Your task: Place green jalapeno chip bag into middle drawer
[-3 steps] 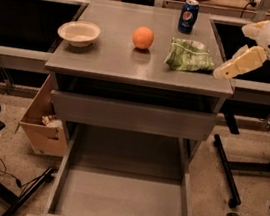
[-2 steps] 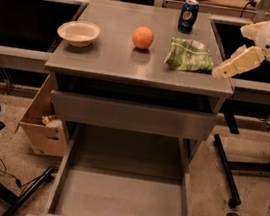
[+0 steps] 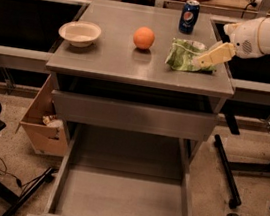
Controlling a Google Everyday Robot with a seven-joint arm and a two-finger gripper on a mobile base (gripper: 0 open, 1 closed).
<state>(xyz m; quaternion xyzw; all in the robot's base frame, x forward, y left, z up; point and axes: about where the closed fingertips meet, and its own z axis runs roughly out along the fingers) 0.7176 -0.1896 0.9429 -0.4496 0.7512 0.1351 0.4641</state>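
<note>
The green jalapeno chip bag (image 3: pixel 185 55) lay on the tabletop (image 3: pixel 107 58), right of the orange (image 3: pixel 144 37). The gripper (image 3: pixel 201 61) overlapped the bag's right edge — whether its fingers were apart or together, I could not tell. Below, the middle drawer (image 3: pixel 121 199) stood pulled out — its front lip cut off.

Gripper (image 3: pixel 202 61): at the right edge of the green jalapeno chip bag (image 3: pixel 183 55), covering that edge; contact could not be told. Arm cut off by the right frame edge. Middle drawer (image 3: pixel 121 199): front lip cut by the bottom edge. Cardboard box (image 3: pixel 42 119): contents too blurred to identify.
</note>
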